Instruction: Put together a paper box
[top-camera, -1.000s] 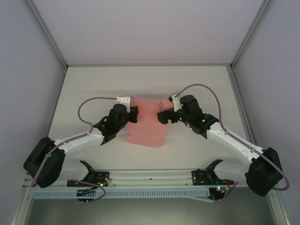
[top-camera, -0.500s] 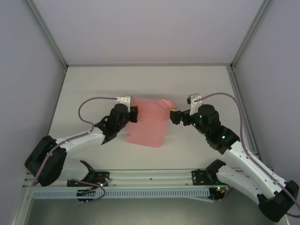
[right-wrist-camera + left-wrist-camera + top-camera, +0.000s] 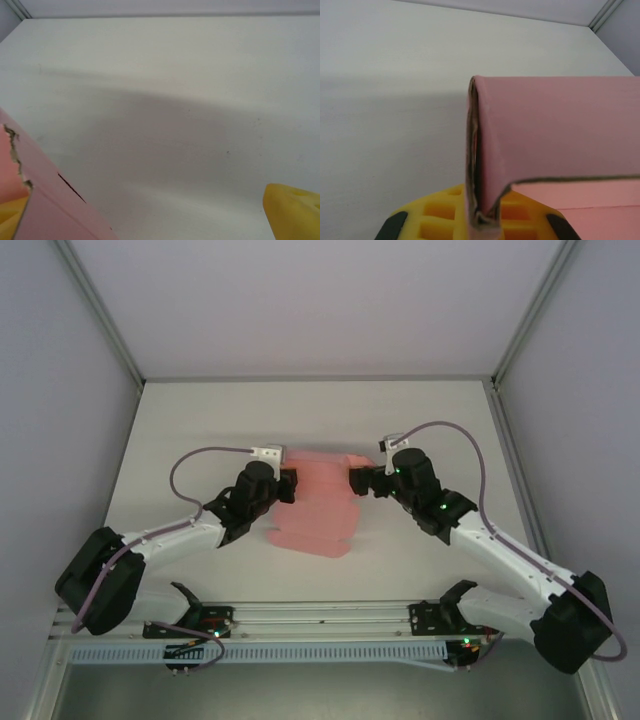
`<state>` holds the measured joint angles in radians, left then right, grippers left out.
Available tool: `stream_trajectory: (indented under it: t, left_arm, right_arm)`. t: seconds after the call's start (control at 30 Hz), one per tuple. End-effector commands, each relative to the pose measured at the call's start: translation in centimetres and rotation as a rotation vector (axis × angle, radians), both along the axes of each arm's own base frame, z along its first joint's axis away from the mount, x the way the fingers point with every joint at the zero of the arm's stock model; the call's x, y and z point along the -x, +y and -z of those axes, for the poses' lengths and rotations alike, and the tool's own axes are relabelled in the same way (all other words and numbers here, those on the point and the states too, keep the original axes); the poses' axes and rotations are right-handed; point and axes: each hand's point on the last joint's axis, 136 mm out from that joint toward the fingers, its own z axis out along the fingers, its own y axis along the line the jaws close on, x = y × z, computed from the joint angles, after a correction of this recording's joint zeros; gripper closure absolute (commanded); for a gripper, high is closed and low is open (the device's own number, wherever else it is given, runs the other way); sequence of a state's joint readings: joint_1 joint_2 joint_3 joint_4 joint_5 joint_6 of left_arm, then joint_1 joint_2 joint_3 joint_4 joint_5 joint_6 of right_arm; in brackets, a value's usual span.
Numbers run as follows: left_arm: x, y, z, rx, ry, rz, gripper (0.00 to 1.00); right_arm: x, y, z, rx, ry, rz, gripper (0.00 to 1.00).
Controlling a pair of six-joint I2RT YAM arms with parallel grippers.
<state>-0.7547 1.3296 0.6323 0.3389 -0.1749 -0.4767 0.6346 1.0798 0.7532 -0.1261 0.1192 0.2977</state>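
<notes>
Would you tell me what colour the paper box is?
Pink; the paper box shows best in the left wrist view.

paper box [image 3: 560,130] ran off the right edge in left wrist view; left gripper [image 3: 479,222] fingers [image 3: 440,220] cropped at bottom edge.

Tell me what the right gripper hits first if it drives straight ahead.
Probably the pink card, its torn edge lying by one open jaw of the right gripper; elsewhere bare table ahead, depth unclear.
</notes>
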Motion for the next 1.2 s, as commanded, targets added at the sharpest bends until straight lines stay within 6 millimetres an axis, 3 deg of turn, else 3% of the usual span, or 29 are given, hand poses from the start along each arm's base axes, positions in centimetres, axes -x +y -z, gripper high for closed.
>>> stream_trajectory:
  t: [0.0,0.13,0.27,0.57,0.73,0.97,1.17]
  left_arm:
    - [0.0,-1.3,-1.0,0.048,-0.022,0.037,1.0]
    - [0.0,-1.4,-0.6,0.073,-0.006,0.029,1.0]
    - [-0.2,-1.0,-0.4,0.082,0.008,-0.007,1.0]
    - [-0.8,0.3,-0.2,0.036,0.007,-0.072,1.0]
    - [-0.9,0.4,-0.4,0.031,0.002,-0.08,1.0]
    - [-0.6,-0.1,-0.5,0.03,-0.001,-0.039,1.0]
    - [-0.2,-0.1,-0.9,0.042,-0.013,-0.025,1.0]
  right_arm:
    - [-1.4,1.1,-2.2,-0.168,-0.051,0.056,0.0]
    - [-1.5,1.5,-1.9,-0.31,-0.056,0.089,0.0]
    - [-0.4,0.9,-1.1,-0.321,-0.031,0.095,0.0]
    - [5.2,-3.0,1.7,-0.257,0.07,0.103,0.0]
    - [7.0,-5.6,3.7,-0.222,0.107,0.175,0.0]
    - [5.6,-5.3,4.3,-0.257,0.078,0.216,0.0]
    - [3.0,-4.2,3.1,-0.247,0.021,0.234,0.0]
